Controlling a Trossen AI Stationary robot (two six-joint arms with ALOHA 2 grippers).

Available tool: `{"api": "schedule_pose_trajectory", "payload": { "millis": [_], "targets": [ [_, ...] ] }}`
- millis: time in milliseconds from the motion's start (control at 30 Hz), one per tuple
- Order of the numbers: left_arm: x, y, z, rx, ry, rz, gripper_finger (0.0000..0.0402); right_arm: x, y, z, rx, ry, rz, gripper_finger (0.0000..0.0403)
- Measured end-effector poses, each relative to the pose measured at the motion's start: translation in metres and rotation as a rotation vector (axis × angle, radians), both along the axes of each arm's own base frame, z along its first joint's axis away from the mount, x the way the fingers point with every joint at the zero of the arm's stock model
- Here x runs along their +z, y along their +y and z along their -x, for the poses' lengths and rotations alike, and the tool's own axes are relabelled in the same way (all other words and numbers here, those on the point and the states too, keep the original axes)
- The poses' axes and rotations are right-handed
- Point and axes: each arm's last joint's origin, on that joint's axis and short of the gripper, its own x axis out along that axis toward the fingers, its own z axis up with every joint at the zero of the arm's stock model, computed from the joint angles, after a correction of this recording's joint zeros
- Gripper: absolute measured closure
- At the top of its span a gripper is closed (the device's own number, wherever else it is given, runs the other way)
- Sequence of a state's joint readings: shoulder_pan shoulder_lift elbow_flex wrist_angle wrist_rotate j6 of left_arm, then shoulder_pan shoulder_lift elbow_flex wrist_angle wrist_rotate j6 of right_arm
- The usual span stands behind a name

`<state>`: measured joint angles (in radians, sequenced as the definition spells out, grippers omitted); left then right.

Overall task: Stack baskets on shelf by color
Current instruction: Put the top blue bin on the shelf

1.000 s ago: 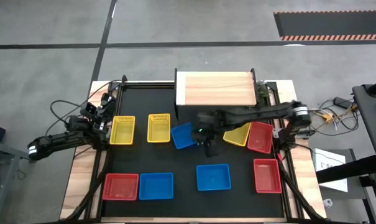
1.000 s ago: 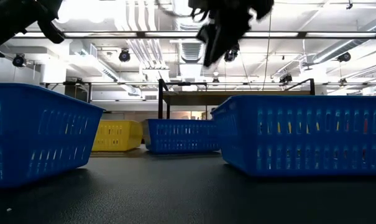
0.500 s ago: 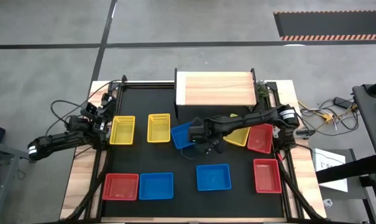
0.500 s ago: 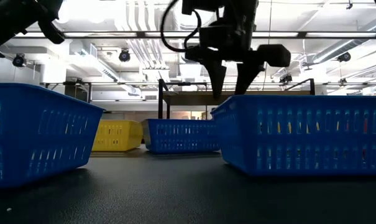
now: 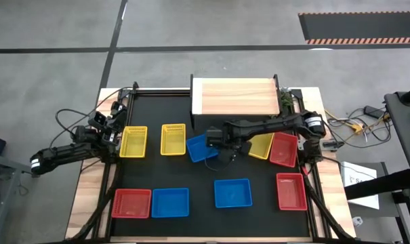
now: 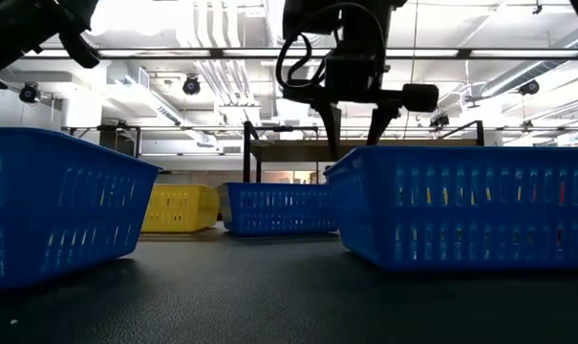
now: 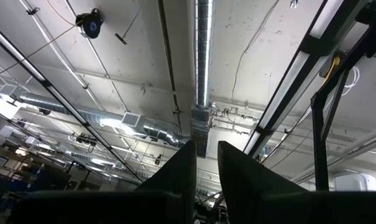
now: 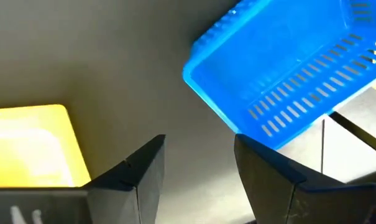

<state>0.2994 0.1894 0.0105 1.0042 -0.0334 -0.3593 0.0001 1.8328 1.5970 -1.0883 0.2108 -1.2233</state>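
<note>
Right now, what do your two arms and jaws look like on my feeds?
Both arms are dark, jointed and slim. The left arm trails black cables off the table edge. The right arm has a pale band near its base joint. The right gripper ends in two flat, matte dark, angular fingers; a looped cable hangs above it.

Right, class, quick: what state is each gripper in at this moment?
Left gripper: fingers nearly together, holding nothing, parked at the table's left edge.
Right gripper: fingers open, empty, above the mat between the tilted blue basket and the yellow one to its right.
</note>
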Motion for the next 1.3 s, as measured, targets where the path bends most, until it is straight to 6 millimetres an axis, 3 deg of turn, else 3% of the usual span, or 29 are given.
{"api": "schedule_pose_trajectory", "payload": {
  "millis": [367,800,1067,1300],
  "targets": [
    [0.0,0.0,0.001,0.0,-0.008,-0.003,0.0352,-0.007,-0.01,-0.005,0.075,-0.036,-0.004,0.022],
    [0.001,0.0,0.001,0.001,-0.009,-0.003,0.0352,-0.04,-0.013,-0.009,0.299,-0.128,0.028,0.0227],
    [0.001,0.0,0.001,0.001,-0.01,-0.004,0.0352,-0.067,-0.008,-0.007,0.323,-0.068,-0.014,0.0284],
    [0.001,0.0,0.001,0.001,-0.011,-0.004,0.0352,-0.063,0.014,-0.009,0.324,-0.09,-0.019,0.0386]
  ]
}}
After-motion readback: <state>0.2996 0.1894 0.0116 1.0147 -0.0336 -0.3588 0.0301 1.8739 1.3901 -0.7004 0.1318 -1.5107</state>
